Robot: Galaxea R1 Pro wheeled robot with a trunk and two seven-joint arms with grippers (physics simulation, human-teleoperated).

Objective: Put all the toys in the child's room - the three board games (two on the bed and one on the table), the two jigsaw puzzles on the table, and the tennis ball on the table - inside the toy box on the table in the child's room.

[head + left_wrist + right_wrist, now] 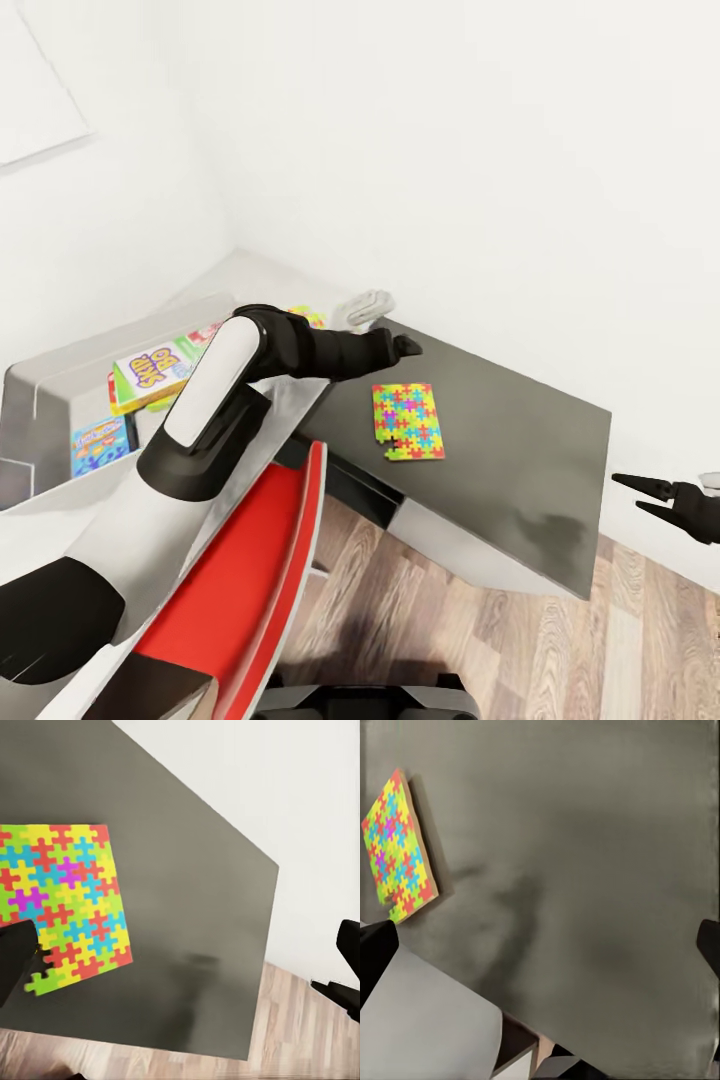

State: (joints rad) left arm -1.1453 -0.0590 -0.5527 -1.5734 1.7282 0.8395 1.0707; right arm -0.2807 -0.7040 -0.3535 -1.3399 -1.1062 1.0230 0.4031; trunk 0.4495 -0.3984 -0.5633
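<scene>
One jigsaw puzzle [408,421] lies flat on the dark grey side table [520,450]; it also shows in the left wrist view as the puzzle [64,904] and in the right wrist view as the puzzle [396,844]. My left gripper [405,347] hovers open just above and behind it, holding nothing [184,945]. The toy box [45,400] stands on the pale desk at the left. In it lie a yellow, green and red board game [150,372] and a blue board game [100,445]. My right gripper [645,495] is open off the side table's right end.
The pale desk [250,275] runs into the white wall corner. A pale crumpled-looking thing [365,305] sits at the desk's end behind my left arm. A red panel [270,560] fills the near foreground. Wood-plank floor [600,640] lies below the side table.
</scene>
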